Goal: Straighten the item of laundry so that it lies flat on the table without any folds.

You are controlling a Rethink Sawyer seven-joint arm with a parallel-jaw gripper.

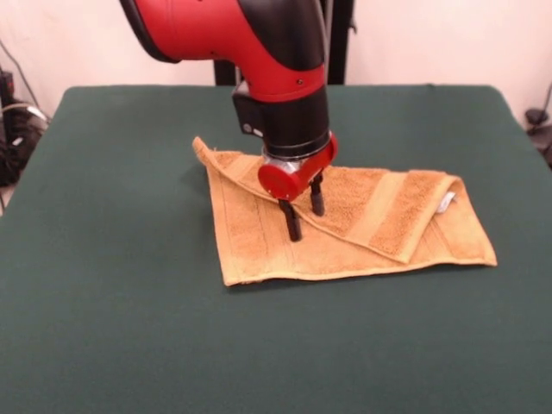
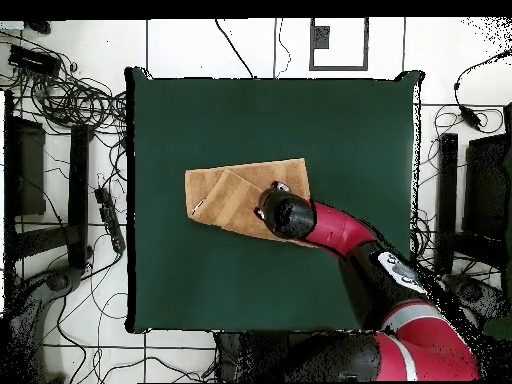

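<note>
Nearest you lies the towel [image 1: 345,226], folded over itself near the middle of the green table [image 1: 129,328], its top layer doubled diagonally and a white tag [image 1: 446,203] peeking at one end. Your gripper [image 1: 304,216] stands on the fold, fingers [image 1: 292,222] apart, tips touching the cloth.

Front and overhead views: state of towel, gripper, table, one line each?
Orange-tan terry towel: folded over itself, upper layer lying diagonally across the lower one, not flat; small white tag shows at one end.
Black two-finger gripper: open, fingers spread, tips down at the fold's edge, nothing held.
Table under dark green cloth: flat, carries only the towel, which lies near its middle.
Red and black arm: reaches over the towel.
</note>
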